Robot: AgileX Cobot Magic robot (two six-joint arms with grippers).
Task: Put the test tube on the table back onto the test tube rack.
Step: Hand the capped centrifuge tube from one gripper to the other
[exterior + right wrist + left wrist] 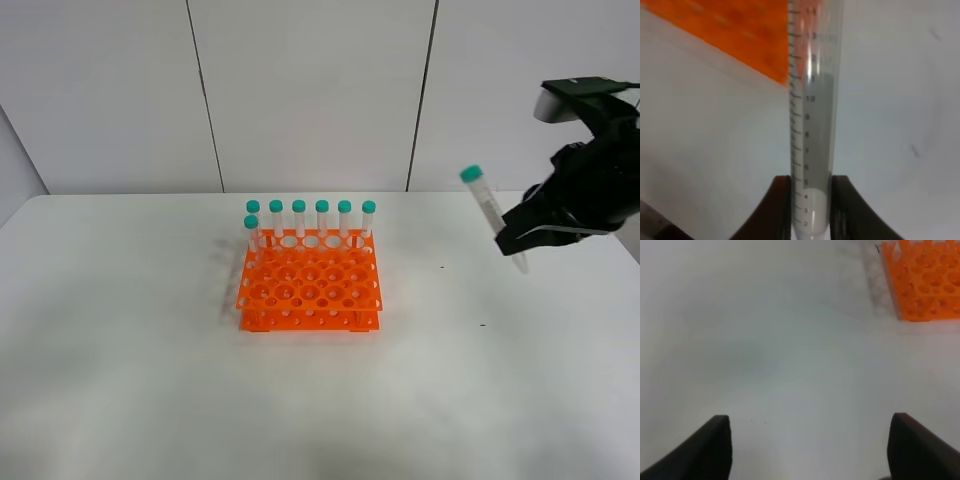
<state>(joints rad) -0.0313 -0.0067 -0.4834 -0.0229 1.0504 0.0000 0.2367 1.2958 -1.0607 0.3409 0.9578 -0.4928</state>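
Note:
My right gripper (510, 240) is shut on the test tube (492, 214), a clear tube with a teal cap, and holds it tilted in the air above the table (120, 350), well right of the test tube rack (310, 285). Close up in the right wrist view, the graduated test tube (812, 115) sits clamped between the two dark fingers (777, 210), with the orange test tube rack (725, 30) behind it. Several teal-capped tubes stand along the rack's back row. The left gripper (810, 450) is open over bare table, with the test tube rack (922, 280) off to one side.
The white table ends at a pale panelled wall (310, 90) behind the rack. A few small dark specks (482, 324) mark the tabletop to the right of the rack.

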